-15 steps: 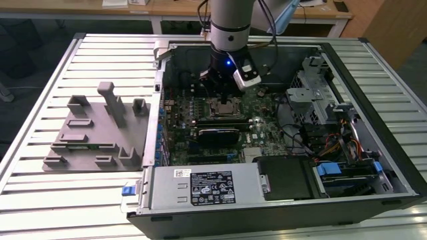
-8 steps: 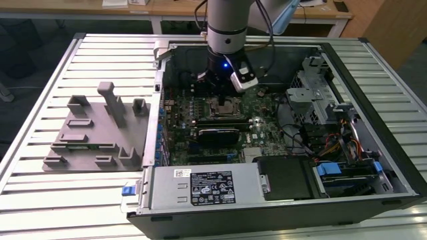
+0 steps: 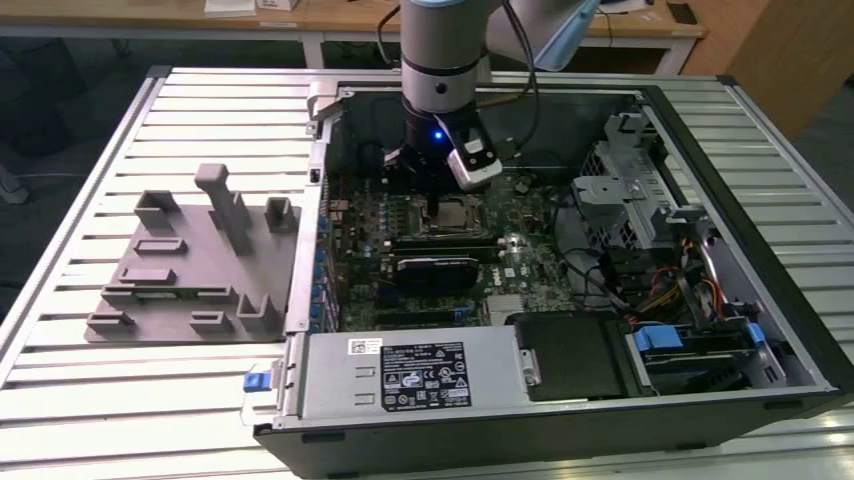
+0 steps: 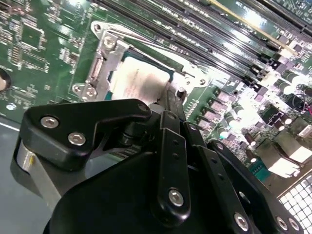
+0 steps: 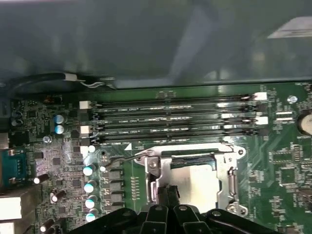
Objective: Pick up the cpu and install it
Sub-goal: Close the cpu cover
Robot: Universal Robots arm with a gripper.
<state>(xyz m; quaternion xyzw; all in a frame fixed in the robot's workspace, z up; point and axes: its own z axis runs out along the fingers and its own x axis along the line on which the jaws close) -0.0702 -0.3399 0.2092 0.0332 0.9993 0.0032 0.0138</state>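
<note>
One cpu [image 4: 139, 83] is sitting in the socket [image 4: 105, 58] in the case [image 3: 534, 435]; my clenched fingers [image 4: 174, 105] are pointing down at its edge.

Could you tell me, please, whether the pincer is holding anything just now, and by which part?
It cannot be told. The pincer is down at the edge of the cpu, which lies in the socket, but the contact itself is hidden.

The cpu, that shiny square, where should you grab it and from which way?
Probably by two opposite thin edges, from straight above. The cpu lies flat, top up, in the socket frame, which hugs its sides, so coming in sideways looks blocked.
</note>
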